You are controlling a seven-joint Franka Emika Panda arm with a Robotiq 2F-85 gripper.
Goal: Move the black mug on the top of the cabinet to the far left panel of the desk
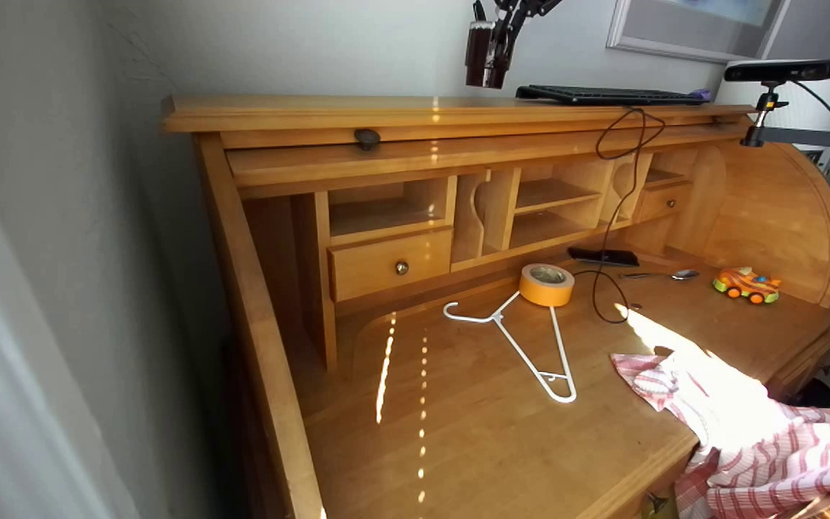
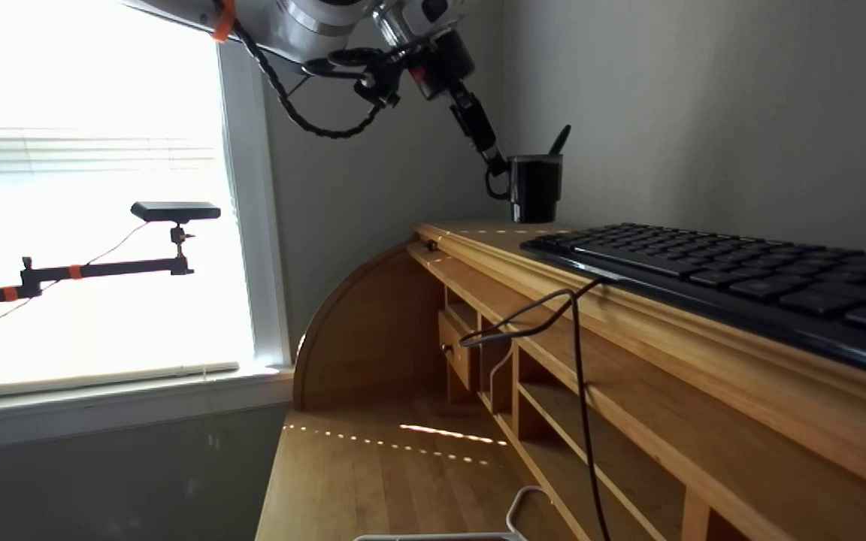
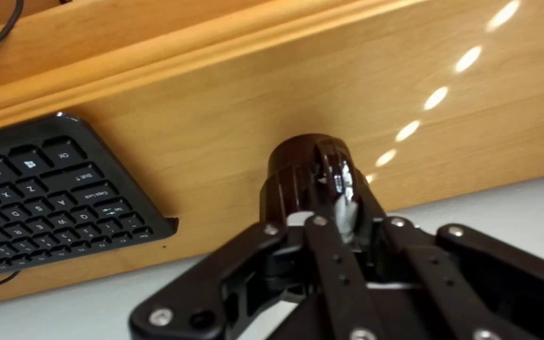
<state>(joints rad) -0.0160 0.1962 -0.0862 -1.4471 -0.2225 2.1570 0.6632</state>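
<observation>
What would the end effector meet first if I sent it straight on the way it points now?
Most likely the top of the cabinet, with the held black mug touching before the end effector itself. The wrist view shows that wood beyond the mug; the gap is hard to judge.

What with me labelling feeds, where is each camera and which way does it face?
Exterior view: at the keyboard end, facing along the cabinet toward the window blind; arm and claw show.
Exterior view: high near the left end of the desk, facing down across it; claw shows.
Wrist view: behind the claw, seen close, facing down at the black mug.
Both exterior views share cabinet, keyboard and black mug.
</observation>
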